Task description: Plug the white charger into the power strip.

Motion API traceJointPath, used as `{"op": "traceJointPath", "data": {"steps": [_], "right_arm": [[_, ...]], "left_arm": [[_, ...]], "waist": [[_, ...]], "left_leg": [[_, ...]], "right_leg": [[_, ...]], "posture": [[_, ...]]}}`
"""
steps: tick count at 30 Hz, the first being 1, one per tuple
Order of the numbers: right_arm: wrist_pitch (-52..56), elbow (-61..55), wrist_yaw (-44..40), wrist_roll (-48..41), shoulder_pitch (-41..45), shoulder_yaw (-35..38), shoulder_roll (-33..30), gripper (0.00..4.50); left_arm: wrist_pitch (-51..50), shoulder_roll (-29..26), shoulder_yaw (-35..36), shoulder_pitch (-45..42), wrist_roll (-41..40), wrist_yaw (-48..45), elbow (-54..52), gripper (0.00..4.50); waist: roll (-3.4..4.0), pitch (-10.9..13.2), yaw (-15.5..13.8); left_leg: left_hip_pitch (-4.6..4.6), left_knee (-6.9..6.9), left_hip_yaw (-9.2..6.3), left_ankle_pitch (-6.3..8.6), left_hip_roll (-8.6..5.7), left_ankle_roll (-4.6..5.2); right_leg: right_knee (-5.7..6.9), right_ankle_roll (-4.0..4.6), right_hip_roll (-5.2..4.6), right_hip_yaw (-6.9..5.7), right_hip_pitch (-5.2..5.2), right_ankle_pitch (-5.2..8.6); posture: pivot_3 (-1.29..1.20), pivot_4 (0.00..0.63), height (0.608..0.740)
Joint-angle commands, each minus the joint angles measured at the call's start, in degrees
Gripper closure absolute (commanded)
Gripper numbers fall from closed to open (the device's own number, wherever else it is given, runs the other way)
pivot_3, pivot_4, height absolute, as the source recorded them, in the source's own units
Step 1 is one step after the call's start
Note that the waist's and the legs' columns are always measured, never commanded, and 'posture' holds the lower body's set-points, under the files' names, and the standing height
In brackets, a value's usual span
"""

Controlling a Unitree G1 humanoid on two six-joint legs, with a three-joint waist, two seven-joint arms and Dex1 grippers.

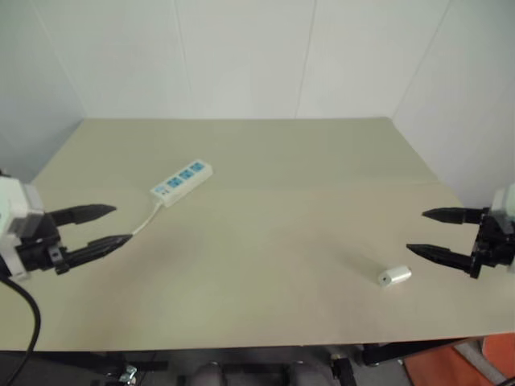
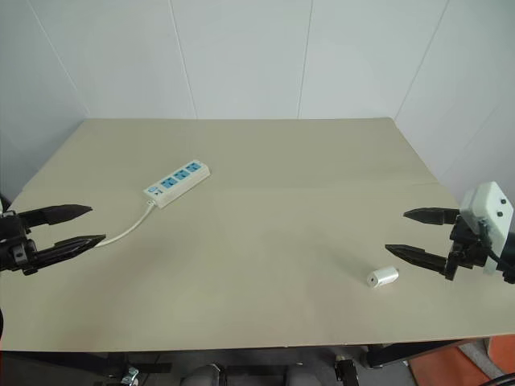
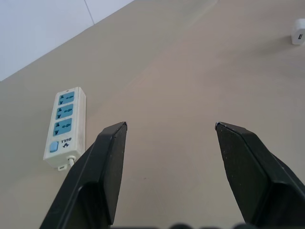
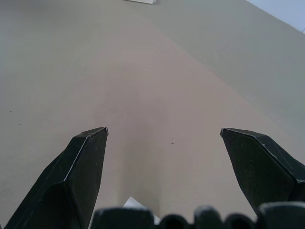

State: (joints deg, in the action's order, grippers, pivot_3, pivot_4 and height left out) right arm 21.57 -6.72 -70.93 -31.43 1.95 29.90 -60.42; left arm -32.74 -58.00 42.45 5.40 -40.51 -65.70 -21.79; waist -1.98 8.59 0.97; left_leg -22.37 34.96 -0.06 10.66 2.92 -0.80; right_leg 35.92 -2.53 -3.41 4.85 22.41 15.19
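Observation:
The power strip (image 1: 182,182) lies flat on the beige table (image 1: 273,161), left of centre, its blue socket faces up and a thin white cord (image 1: 145,221) trailing toward the near left. The white charger (image 1: 394,276) lies on its side near the front right. My left gripper (image 1: 114,225) hovers open and empty at the table's left side, close to the cord's end; its own view shows the power strip (image 3: 65,121) ahead and the charger (image 3: 299,32) far off. My right gripper (image 1: 416,232) hangs open and empty just right of and above the charger.
White walls close in behind the table and along its right side. An orange object (image 1: 467,366) sits on the floor beyond the front right corner. Dark frame parts (image 1: 346,362) show under the front edge.

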Motion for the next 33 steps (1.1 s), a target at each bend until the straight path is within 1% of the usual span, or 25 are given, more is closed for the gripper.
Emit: {"op": "traceJointPath", "data": {"steps": [1, 7, 10, 14, 16, 20, 24, 27, 33], "right_arm": [[-1.3, -1.1, 0.0, 0.2, 0.6, 1.0, -0.9, 0.04], [-1.3, -1.0, -0.1, 0.5, 0.9, 1.0, -0.8, 0.04], [-1.2, -1.3, 0.2, 0.4, 1.5, 0.6, -0.6, 0.04], [-1.3, -2.0, 0.6, 0.3, 2.3, -0.5, 0.0, 0.04], [-1.4, -2.1, 0.7, 0.4, 2.8, -0.9, 0.2, 0.04], [-1.6, -2.6, 1.4, 0.3, 4.5, -2.3, 0.6, 0.04], [-1.3, -4.2, 1.9, -0.5, 6.1, -3.2, 1.1, 0.04], [-1.0, -5.4, 2.0, -0.8, 6.9, -3.4, 1.3, 0.04], [-0.1, -8.0, 2.5, -1.2, 8.8, -4.9, 1.2, 0.04]], "left_arm": [[0.1, -0.3, 0.4, -0.5, -0.8, 0.6, -1.2, 1.28], [0.1, -0.2, 0.2, -0.5, -1.1, 0.7, -1.3, 1.28], [0.5, 0.2, -0.6, -0.7, 0.3, 2.3, -0.3, 1.28], [3.3, 0.7, -5.3, -2.0, 10.7, 12.2, 3.6, 1.28], [3.1, 0.8, -7.5, -3.6, 14.3, 16.8, 5.7, 1.28], [1.6, 2.2, -12.6, -9.6, 19.1, 24.6, 11.9, 1.28], [1.0, 4.2, -17.1, -16.0, 21.0, 27.3, 20.9, 1.28], [2.6, 5.1, -21.1, -20.4, 23.2, 27.1, 29.8, 1.28], [3.8, 7.9, -28.0, -29.8, 26.5, 26.8, 43.2, 1.28]], "waist": [[0.00, 0.0, 0.0], [0.00, 0.0, 0.0], [0.00, 0.0, 0.0], [0.00, 0.0, 0.0], [-0.01, 0.0, 0.0], [-0.02, 0.0, -0.2], [-0.03, 0.0, -0.1], [-0.03, 0.0, -0.1], [-0.05, 0.0, -0.1]], "left_leg": [[0.00, 0.00, 0.00, 0.00, 0.00, 0.00], [0.00, 0.00, 0.01, 0.00, 0.00, 0.00], [0.00, 0.00, 0.01, 0.00, 0.00, 0.00], [0.07, 0.01, 0.01, 0.00, -0.01, 0.00], [0.10, 0.01, 0.01, 0.00, -0.01, 0.00], [0.06, 0.06, 0.00, 0.00, -0.03, 0.00], [0.05, 0.05, 0.01, 0.00, -0.05, 0.00], [0.01, 0.01, 0.00, 0.00, -0.05, 0.00], [-0.06, 0.04, -0.01, 0.00, -0.08, 0.00]], "right_leg": [[0.00, 0.00, 0.00, 0.00, 0.00, 0.00], [0.00, 0.00, 0.00, 0.00, 0.00, 0.00], [0.01, 0.00, 0.00, 0.01, 0.00, 0.00], [0.04, 0.00, 0.00, 0.02, -0.04, 0.00], [0.08, 0.00, 0.02, 0.03, -0.05, 0.00], [0.08, -0.04, 0.02, 0.05, -0.04, -0.03], [0.07, -0.44, 0.02, 0.05, -0.05, -0.26], [0.10, -0.45, 0.03, 0.05, 0.01, -0.26], [0.09, -0.44, 0.03, 0.04, 0.02, -0.30]], "posture": [[0.00, 0.150, 0.740], [0.00, 0.150, 0.740], [0.00, 0.150, 0.740], [0.00, 0.150, 0.740], [0.00, 0.150, 0.740], [0.00, 0.150, 0.740], [0.00, 0.150, 0.740], [0.00, 0.150, 0.740], [0.00, 0.150, 0.740]]}}
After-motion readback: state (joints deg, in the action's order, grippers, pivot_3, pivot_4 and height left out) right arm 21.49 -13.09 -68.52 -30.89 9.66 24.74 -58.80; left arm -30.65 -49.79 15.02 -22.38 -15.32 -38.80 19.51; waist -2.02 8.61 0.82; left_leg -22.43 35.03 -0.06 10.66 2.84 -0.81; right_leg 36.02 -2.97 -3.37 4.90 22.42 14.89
